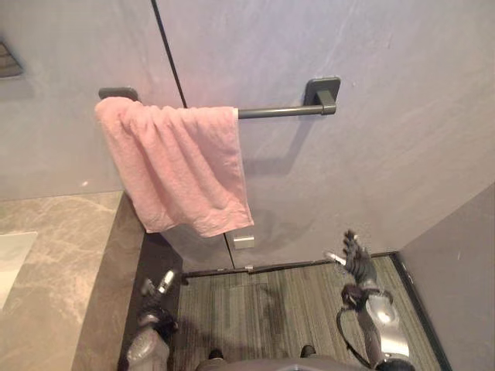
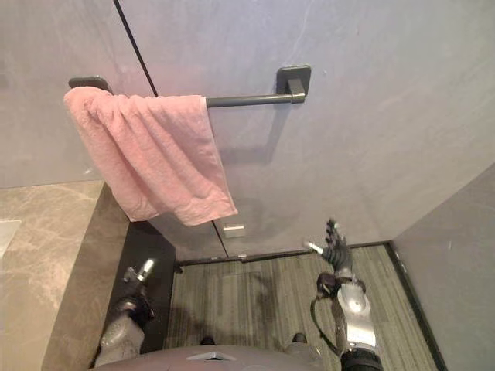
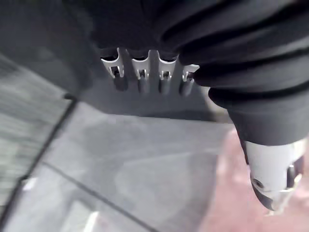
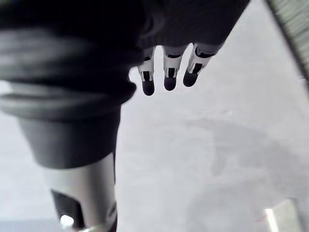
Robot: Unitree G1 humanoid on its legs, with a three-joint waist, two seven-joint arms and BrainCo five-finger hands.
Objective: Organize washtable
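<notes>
near: left hand (image 1: 158, 287) and right hand (image 1: 355, 261) hang low, fingers straight and relaxed, holding nothing. far: towel (image 1: 178, 166) draped over rail (image 1: 278, 111); probably light, limp, grippy; pinch its lower hem.

Grey wall (image 1: 371, 170), striped floor (image 1: 255, 309), small white wall plate (image 1: 244, 241)

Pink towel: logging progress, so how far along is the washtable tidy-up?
Done: the pink towel hangs over the wall rail, bunched at its left end. In hand: nothing; left hand and right hand are low, open, empty. Left: perhaps the marble counter, partly visible.
</notes>
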